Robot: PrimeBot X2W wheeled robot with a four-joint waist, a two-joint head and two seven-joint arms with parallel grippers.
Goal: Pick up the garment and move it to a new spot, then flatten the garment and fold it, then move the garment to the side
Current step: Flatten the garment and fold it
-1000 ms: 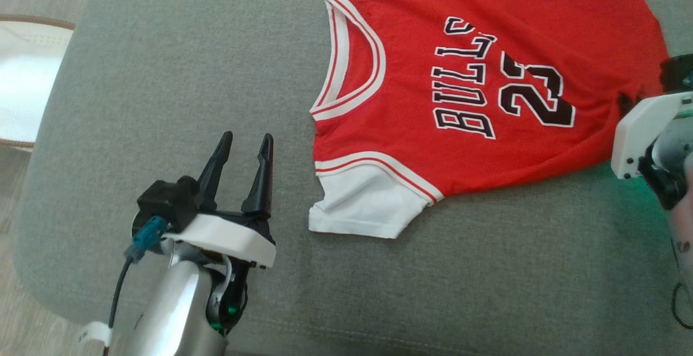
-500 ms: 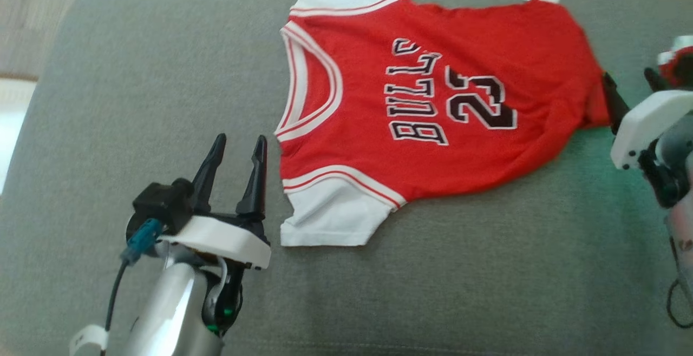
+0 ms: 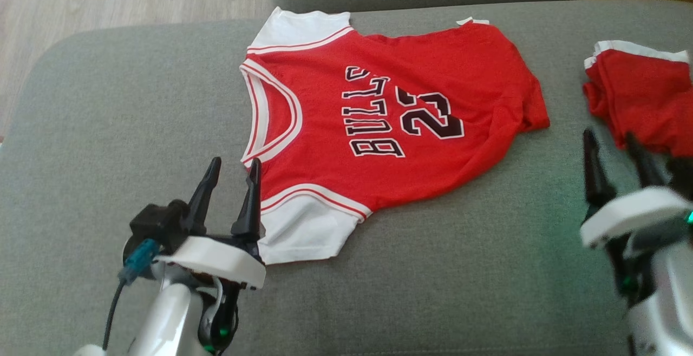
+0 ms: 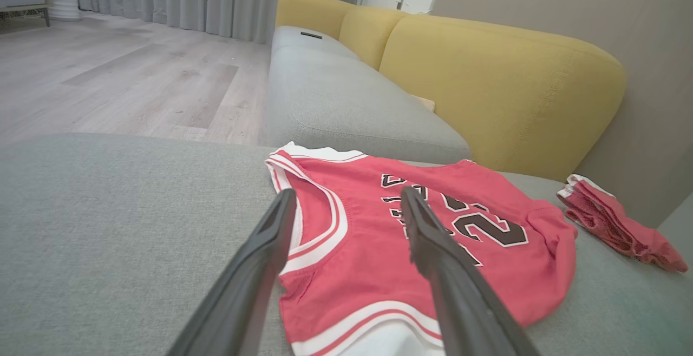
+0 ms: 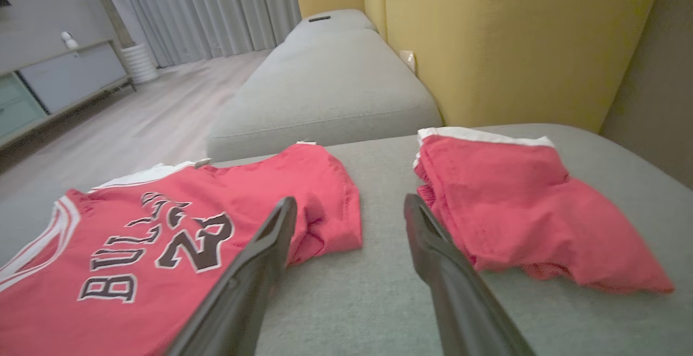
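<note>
Both jaws spread wide, gripping nothing

the head camera looked steeply down on the red jersey (image 3: 390, 177); both wrist cameras faced it low, toward the yellow backrest (image 4: 487, 85).

Silver arms (image 3: 162, 318), dark-fingered grippers
Left gripper (image 3: 235, 161) and right gripper (image 3: 609, 135) carry long black tapered fingers (image 3: 204, 193) on white mounts (image 3: 216, 261); a teal connector (image 3: 139, 256) and black cable (image 3: 111, 312) flank the left one.
</note>
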